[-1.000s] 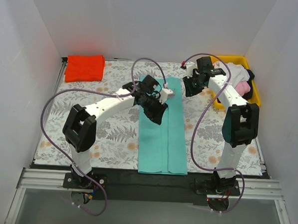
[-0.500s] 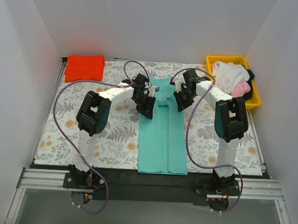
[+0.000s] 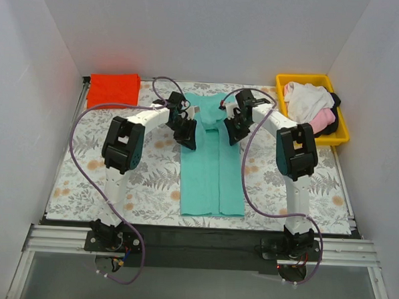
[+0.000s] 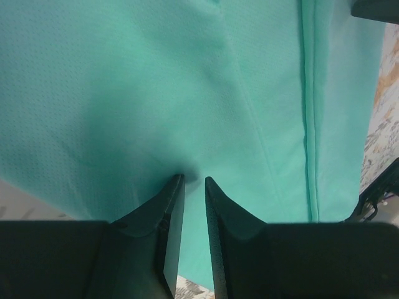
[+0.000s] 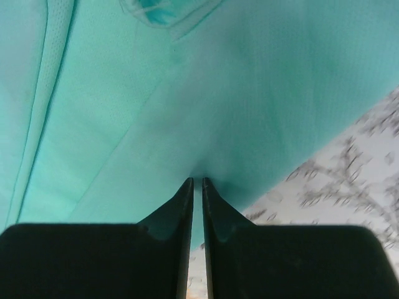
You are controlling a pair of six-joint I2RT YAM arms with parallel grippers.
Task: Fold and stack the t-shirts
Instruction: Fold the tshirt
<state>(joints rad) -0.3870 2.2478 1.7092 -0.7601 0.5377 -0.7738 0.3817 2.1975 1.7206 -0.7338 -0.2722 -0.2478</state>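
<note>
A teal-green t-shirt (image 3: 211, 177), folded into a long narrow strip, lies down the middle of the fern-patterned cloth (image 3: 85, 163). My left gripper (image 3: 189, 125) is shut on the strip's left edge near its far end. In the left wrist view the jaws (image 4: 193, 179) pinch teal cloth (image 4: 187, 81). My right gripper (image 3: 229, 127) is shut on the right edge opposite, and its wrist view shows the fingertips (image 5: 197, 180) nipping the teal cloth (image 5: 218, 93). A bright red-orange t-shirt (image 3: 113, 90) lies folded at the back left.
A yellow tray (image 3: 342, 133) at the back right holds white (image 3: 308, 101), pink and black shirts in a heap. White walls close the table on the left, back and right. Both arms reach inward over the cloth, with purple cables looping beside them.
Both grippers came onto the teal shirt's far end, the right one from near the tray, and shut on it. The shirt has slid away from the near table edge.
</note>
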